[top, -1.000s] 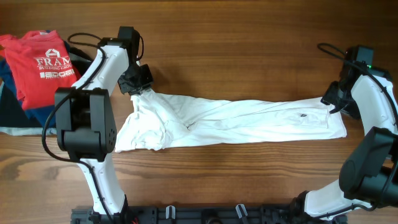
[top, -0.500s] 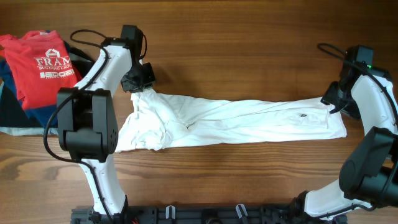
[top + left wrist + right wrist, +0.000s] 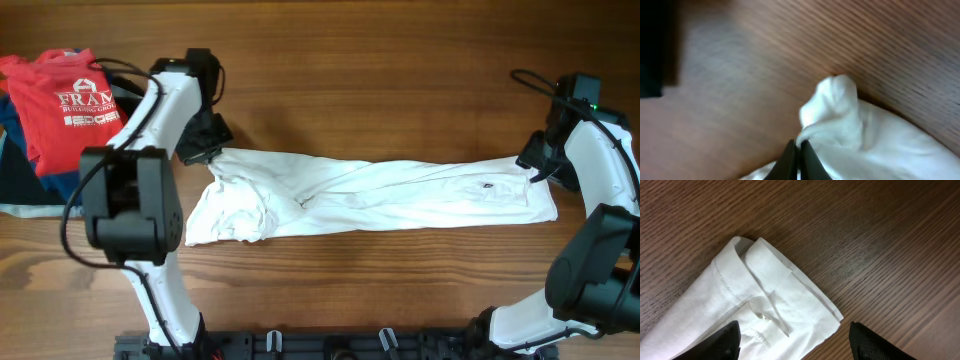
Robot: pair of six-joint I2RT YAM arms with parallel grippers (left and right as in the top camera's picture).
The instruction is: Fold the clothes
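left gripper (image 3: pixel 207 143) is pinched tight on the top left corner of the white t-shirt (image 3: pixel 380 195), which lies stretched in a long band across the wooden table (image 3: pixel 400 60). right gripper (image 3: pixel 795 340) hangs over its right end, fingers apart, holding nothing.

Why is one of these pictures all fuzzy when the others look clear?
Left wrist view: soft and smeared, so the white cotton T-shirt and the left gripper have no crisp edges. Right wrist view: sharp, showing the shirt's stitching and the grain of the brown wooden table. Overhead view: clear and evenly lit, with only faint shadows and no glare.
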